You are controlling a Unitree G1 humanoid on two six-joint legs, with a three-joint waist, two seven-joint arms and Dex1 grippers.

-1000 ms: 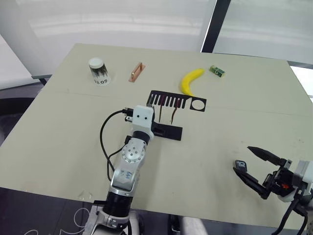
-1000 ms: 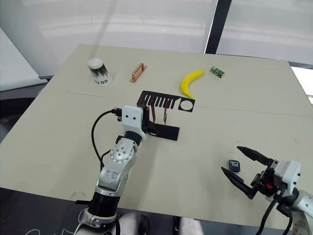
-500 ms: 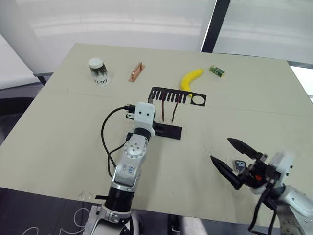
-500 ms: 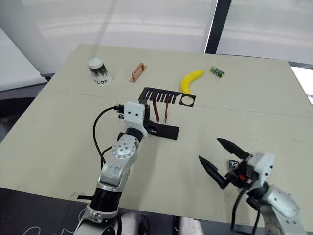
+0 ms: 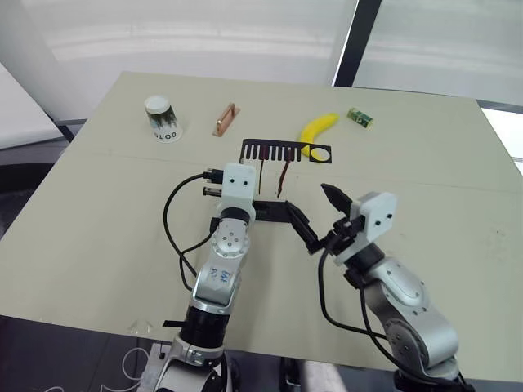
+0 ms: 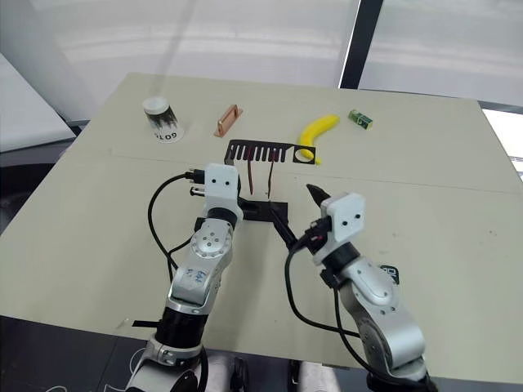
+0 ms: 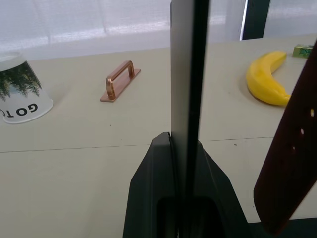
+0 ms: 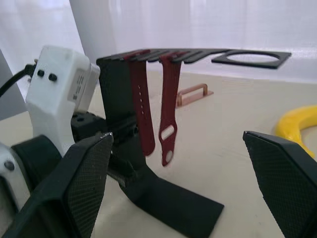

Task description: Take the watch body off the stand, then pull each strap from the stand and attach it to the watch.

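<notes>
Watch body [image 6: 390, 274], a small rounded-square grey-rimmed case with a black screen, lies on the pale beige tabletop [image 5: 458, 212] close to the near edge, just beside the right arm and already off its perch. Beyond it the right gripper [image 5: 321, 217] hangs with its two black fingers spread wide and empty, facing the thin black metal stand [image 5: 278, 153] with its flat base, upright and comb-slotted top arm. The left gripper [image 7: 185, 188] sits pinched on the stand's upright, steadying it. Two narrow dark red straps [image 8: 153, 111] dangle side by side from the comb slots, well within the right gripper's open span in its wrist view.

The risks lie in the pull. The straps hang so close together that wide fingers closing from this angle may catch both bands, or nip one low near its free tip, where the flexible rubber could stretch and slip out rather than slide from its slot. A tug not aligned with the slot could wedge the strap and tilt the light stand if the left grip gives. The right arm's swing near the watch body could also knock it toward the table edge.

Farther back, a yellow banana [image 5: 315, 131], a copper-coloured handle [image 5: 225, 119], an upturned white paper cup [image 5: 162, 119] and a small green box [image 5: 358, 117] lie clear of the work
</notes>
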